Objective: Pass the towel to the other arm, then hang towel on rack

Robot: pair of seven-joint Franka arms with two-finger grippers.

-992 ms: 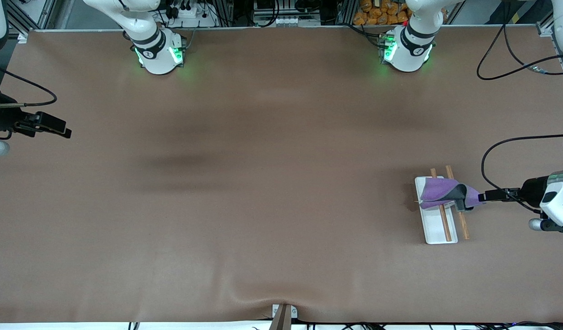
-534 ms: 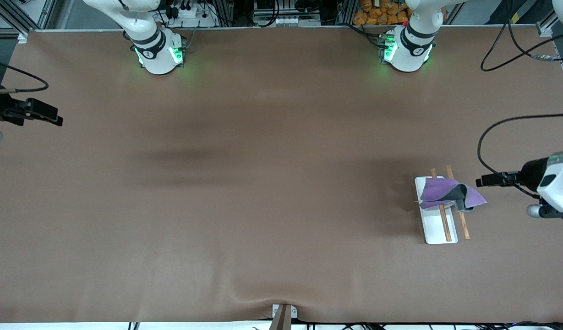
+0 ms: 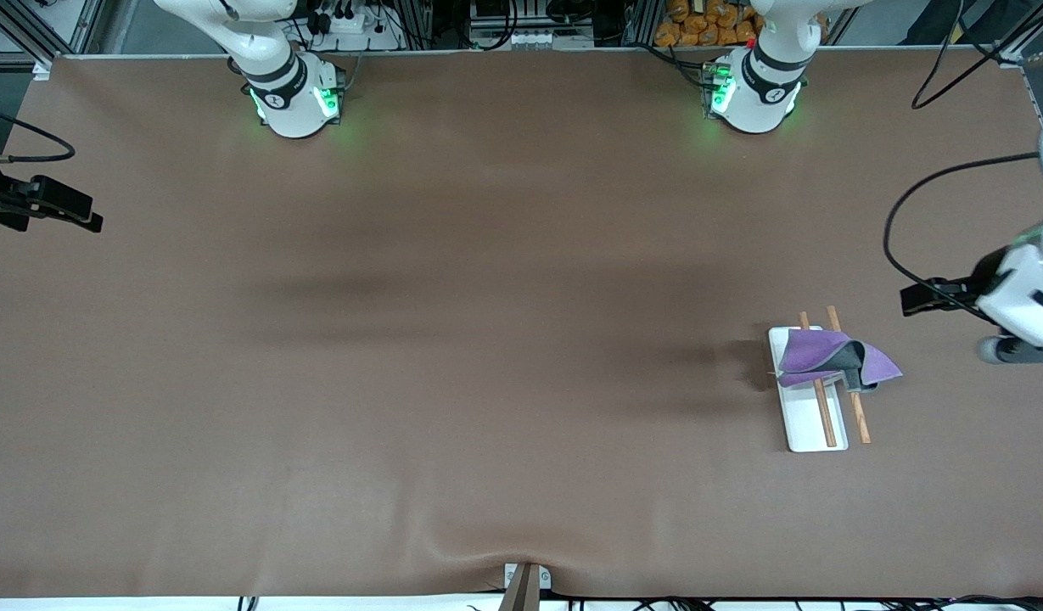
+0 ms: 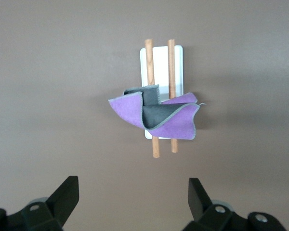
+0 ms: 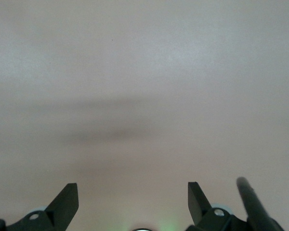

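Now purple towel [image 3: 827,356] drapes crumpled over rack [image 3: 805,424].

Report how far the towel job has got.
Done, by the look of it: the towel is draped over the rods of the rack, at the left arm's end of the table. In hand: nothing. The left gripper is open and clear of the towel; the right gripper, open, waits over the right arm's end. Left: apparently nothing.
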